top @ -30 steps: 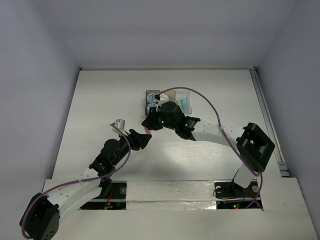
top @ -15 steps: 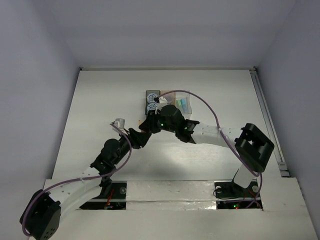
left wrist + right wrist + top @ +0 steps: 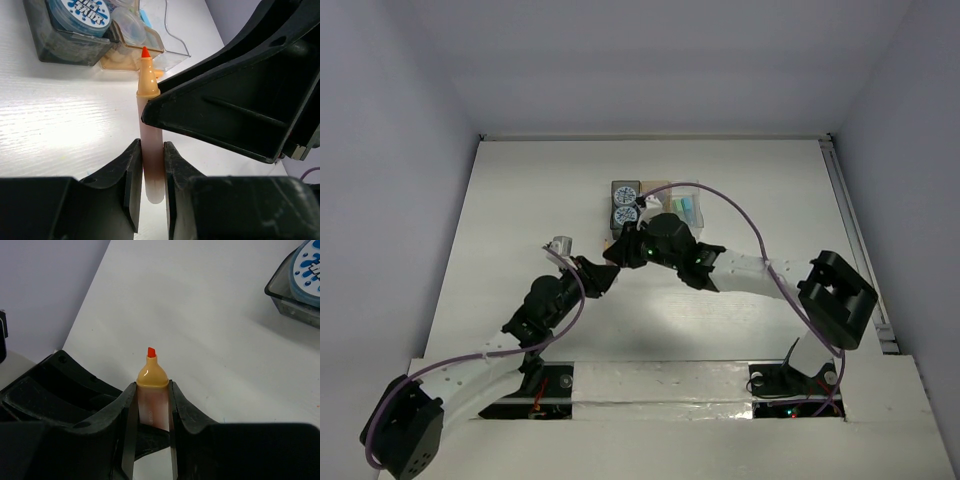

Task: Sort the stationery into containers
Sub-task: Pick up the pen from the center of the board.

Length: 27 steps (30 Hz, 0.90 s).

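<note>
- Stationery in play is one marker (image 3: 149,85), held between both arms just near of the boxes, at the left end of the row; I cannot tell whether its blunt end is clear of the table (image 3: 60,125).
- Right gripper (image 3: 151,395): narrowly parted and clamped on the barrel just under the tan collar.
- Left gripper (image 3: 151,150): closed down tight on the lower barrel, nearer the blunt end, so both tools have the marker at once.
- Boxes (image 3: 655,205): dark grey on the left, tan in the middle and clear on the right. They stand far of the marker, and the tip points towards them.
- Marker: probably light and stiff, with a smooth round plastic barrel that could twist or slide in a grip. The straight barrel is the place to hold it, not the tapered collar.
- Disc (image 3: 82,10): it has a blue-and-white patterned top and lies in the dark grey box.
- Tip (image 3: 145,51): red, uncapped and likely soft, and it could smear whatever it touches, so it is best kept free.
</note>
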Each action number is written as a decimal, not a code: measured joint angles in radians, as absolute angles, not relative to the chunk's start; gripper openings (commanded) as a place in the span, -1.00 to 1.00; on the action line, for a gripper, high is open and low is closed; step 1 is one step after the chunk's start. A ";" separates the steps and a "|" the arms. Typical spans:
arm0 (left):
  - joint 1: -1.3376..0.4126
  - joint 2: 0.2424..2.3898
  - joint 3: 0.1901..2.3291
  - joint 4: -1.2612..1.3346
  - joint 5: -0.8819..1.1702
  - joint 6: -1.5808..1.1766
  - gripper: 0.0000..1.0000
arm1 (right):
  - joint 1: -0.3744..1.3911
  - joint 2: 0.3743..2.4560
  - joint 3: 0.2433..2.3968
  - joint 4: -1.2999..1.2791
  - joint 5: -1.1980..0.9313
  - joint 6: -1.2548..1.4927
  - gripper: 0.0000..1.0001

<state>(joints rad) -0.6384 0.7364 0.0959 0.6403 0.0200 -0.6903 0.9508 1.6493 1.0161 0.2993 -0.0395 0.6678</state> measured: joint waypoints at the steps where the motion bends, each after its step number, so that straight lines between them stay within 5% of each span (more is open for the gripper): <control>1: -0.640 0.736 0.098 0.640 0.023 -0.688 -1.00 | 0.951 1.643 1.014 0.297 -0.036 0.665 -0.39; 3: -0.640 0.728 0.102 0.643 0.030 -0.683 -1.00 | 0.951 1.628 1.013 0.289 -0.031 0.661 0.11; 5: -0.640 0.707 0.102 0.632 0.041 -0.671 -1.00 | 0.951 1.604 1.010 0.281 -0.030 0.653 0.40; 8: -0.640 0.671 0.102 0.609 0.050 -0.654 -1.00 | 0.940 1.528 0.974 0.275 -0.031 0.643 0.46; 11: -0.640 0.635 0.102 0.579 0.055 -0.635 -1.00 | 0.916 1.436 0.920 0.265 -0.021 0.629 0.16; 12: -0.640 0.626 0.102 0.571 0.058 -0.631 -1.00 | 0.904 1.407 0.904 0.257 -0.009 0.624 -0.33; 15: -0.640 0.610 0.102 0.556 0.071 -0.621 -1.00 | 0.858 1.361 0.869 0.216 0.047 0.617 -0.91; 17: -0.640 0.605 0.102 0.548 0.076 -0.615 -1.00 | 0.825 1.360 0.847 0.183 0.093 0.617 -0.94; 20: -0.640 0.598 0.102 0.540 0.083 -0.601 -1.00 | 0.780 1.385 0.814 0.111 0.160 0.617 -0.67; 24: -0.640 0.583 0.101 0.525 0.097 -0.582 -1.00 | 0.727 1.469 0.804 0.038 0.237 0.610 0.17; 27: -0.640 0.556 0.096 0.519 0.101 -0.572 -1.00 | 0.705 1.539 0.804 0.019 0.265 0.604 0.39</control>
